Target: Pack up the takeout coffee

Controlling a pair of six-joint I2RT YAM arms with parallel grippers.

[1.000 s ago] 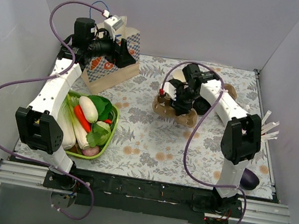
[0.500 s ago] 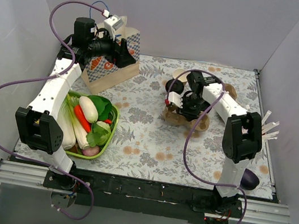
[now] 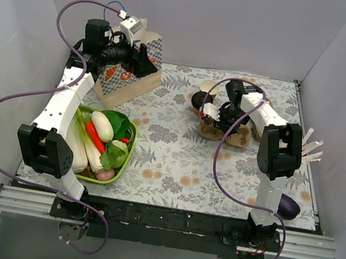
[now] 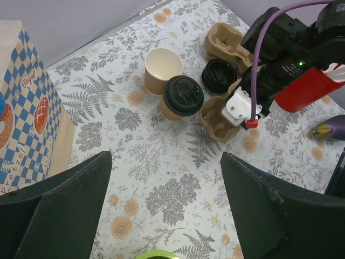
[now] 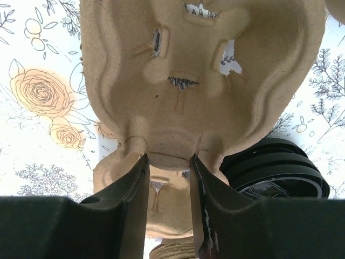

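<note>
Left end effector hangs near the paper bag, fingers apart, holding nothing. The lidded coffee stands on the surface just beside an open cup, left of the cup carrier. Right end effector is clamped on the carrier's middle ridge. Step looks like placing the carrier; next the coffee needs lifting into a hole. A loose lid and a red cup crowd the right.

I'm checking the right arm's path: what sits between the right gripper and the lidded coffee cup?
The brown cardboard carrier, pinched in the right gripper, lies between it and the lidded coffee cup; the left wrist view shows this.
</note>
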